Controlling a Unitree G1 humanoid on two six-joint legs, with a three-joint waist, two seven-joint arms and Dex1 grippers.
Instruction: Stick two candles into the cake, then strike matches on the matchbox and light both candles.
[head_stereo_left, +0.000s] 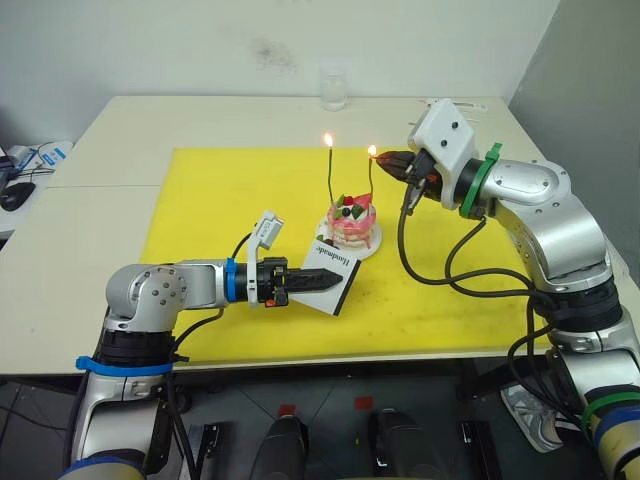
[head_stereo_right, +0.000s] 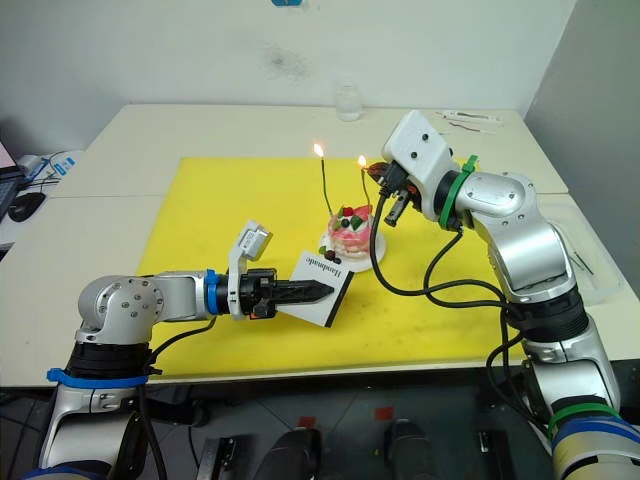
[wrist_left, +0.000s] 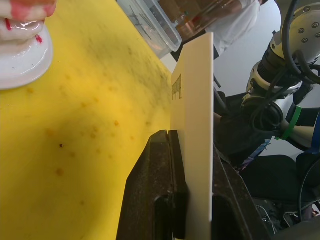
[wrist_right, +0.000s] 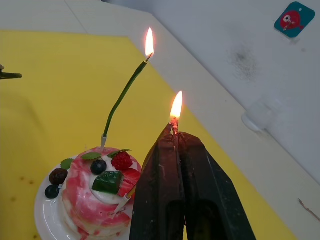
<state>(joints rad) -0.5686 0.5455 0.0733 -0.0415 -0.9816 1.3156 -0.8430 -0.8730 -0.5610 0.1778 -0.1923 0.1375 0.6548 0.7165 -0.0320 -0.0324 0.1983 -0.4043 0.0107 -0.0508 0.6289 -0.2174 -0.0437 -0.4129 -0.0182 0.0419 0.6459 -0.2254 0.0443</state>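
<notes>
The pink-and-white cake (head_stereo_left: 352, 222) stands on its white plate (head_stereo_left: 372, 245) in the middle of the yellow mat. A greenish candle (head_stereo_left: 332, 178) rises from it, its tip burning. The second candle (head_stereo_left: 372, 180) stands to its right with a flame at its top. My right gripper (head_stereo_left: 388, 160) is shut on a short burning match (wrist_right: 174, 126), held against that flame. In the right wrist view the fingers (wrist_right: 165, 185) hide most of this candle. My left gripper (head_stereo_left: 332, 281) is shut on the white matchbox (head_stereo_left: 331, 272), held tilted just left of the plate.
The yellow mat (head_stereo_left: 230, 200) covers the table's centre. A clear glass (head_stereo_left: 333, 89) stands at the far edge. Small items lie at the table's left edge (head_stereo_left: 30, 160) and back right (head_stereo_right: 470, 117). A clear plastic container (wrist_left: 150, 25) lies beyond the mat.
</notes>
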